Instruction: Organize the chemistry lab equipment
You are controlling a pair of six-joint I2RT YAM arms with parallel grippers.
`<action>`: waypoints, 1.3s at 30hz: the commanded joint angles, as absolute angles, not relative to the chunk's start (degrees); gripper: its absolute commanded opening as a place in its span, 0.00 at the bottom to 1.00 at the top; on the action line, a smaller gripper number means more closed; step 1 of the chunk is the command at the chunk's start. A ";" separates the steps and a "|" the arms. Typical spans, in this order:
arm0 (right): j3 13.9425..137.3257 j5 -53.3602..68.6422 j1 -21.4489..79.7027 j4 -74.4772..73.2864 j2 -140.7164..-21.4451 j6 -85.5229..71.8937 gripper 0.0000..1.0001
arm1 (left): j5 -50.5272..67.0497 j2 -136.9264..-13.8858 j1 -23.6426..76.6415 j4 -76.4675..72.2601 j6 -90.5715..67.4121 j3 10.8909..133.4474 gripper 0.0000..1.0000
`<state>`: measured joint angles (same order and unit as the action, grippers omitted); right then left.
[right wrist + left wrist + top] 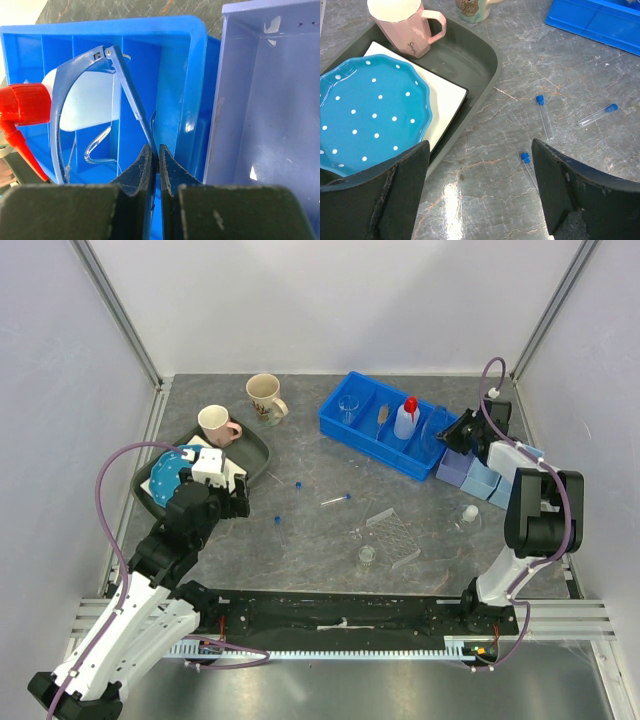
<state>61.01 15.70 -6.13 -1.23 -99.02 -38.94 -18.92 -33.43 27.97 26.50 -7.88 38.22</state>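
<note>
My right gripper (158,155) is shut on the temple arm of the blue-framed goggles (59,115) and holds them over the right end of the blue bin (192,70). The white squeeze bottle (92,102) stands in the compartment beside them. In the top view the bin (332,425) also holds a beaker (348,408) and a thin brush (382,418). My left gripper (480,190) is open and empty above the table. Three blue-capped tubes (545,117) (596,116) (527,167) lie just ahead of it. The clear tube rack (395,533), a small beaker (367,555) and a flask (468,517) sit mid-table.
A dark tray (482,60) at the left holds the blue dotted plate (365,115) and a pink mug (402,25). A beige mug (265,398) stands behind it. Lilac bins (265,100) stand right of the blue bin.
</note>
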 commanded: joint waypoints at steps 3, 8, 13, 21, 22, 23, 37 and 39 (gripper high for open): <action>64.07 13.89 -6.24 -1.30 -100.72 -41.04 0.03 | -18.63 -33.40 27.69 24.17 -8.09 39.64 0.88; 63.81 13.62 -6.24 -1.41 -100.72 -41.04 0.06 | -18.54 -33.40 27.69 24.17 -8.09 39.64 0.88; 63.81 13.71 -6.15 -1.58 -100.55 -40.96 0.11 | -18.63 -33.13 27.69 24.17 -8.09 39.64 0.89; 64.25 13.80 -6.15 -1.85 -100.11 -41.22 0.15 | -18.63 -32.96 27.69 24.17 -8.09 39.55 0.88; 64.34 13.80 -6.24 -1.93 -100.02 -41.22 0.16 | -18.63 -32.87 27.69 24.17 -8.09 39.55 0.89; 64.51 13.97 -6.15 -2.02 -100.02 -41.13 0.16 | -18.63 -32.87 27.69 24.17 -8.09 39.55 0.89; 65.30 15.73 -6.15 -2.20 -99.23 -40.52 0.27 | -18.55 -32.87 27.69 24.17 -8.09 39.46 0.89; 65.39 16.08 -6.24 -2.11 -98.35 -39.91 0.27 | -18.46 -32.96 27.69 24.26 -8.09 39.55 0.89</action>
<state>63.07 15.40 -6.11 -2.22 -100.36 -40.69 -18.92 -33.21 27.97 26.50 -7.88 38.20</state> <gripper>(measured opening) 0.271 0.886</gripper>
